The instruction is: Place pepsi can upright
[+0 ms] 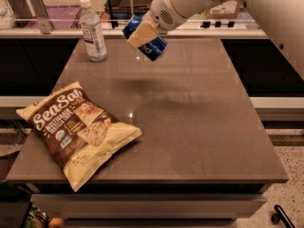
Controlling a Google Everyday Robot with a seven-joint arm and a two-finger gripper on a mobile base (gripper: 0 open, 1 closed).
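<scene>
We see a brown desk (199, 127) from above and in front, with 1 white robot arm (237, 1) reaching in from the 1 o'clock corner of the view. The arm ends in a gripper (144, 36) that hangs in the air over the far part of the desk, at about 12 o'clock from the desk's middle.

The gripper is closed around the pepsi can (156, 48), a small blue can with white lettering. 1 tan finger pad (141, 32) lies flat across the can's side facing us. The can is clear of the desk and tilted: 1 end points up toward 10 o'clock and the other down toward 4 o'clock. A soft shadow (142, 85) lies on the desk surface below it.

At 11 o'clock from the desk's middle, near the far left corner, a clear plastic water bottle (93, 31) with a white cap stands upright. It is to the left of the held can and apart from it.

At 8 o'clock, on the near left part of the desk, a brown and cream bag of chips (78, 132) lies flat, with "Sea Salt" in large white letters. 1 corner of the bag hangs over the desk's front edge. The bag is well apart from both the bottle and the can.
</scene>
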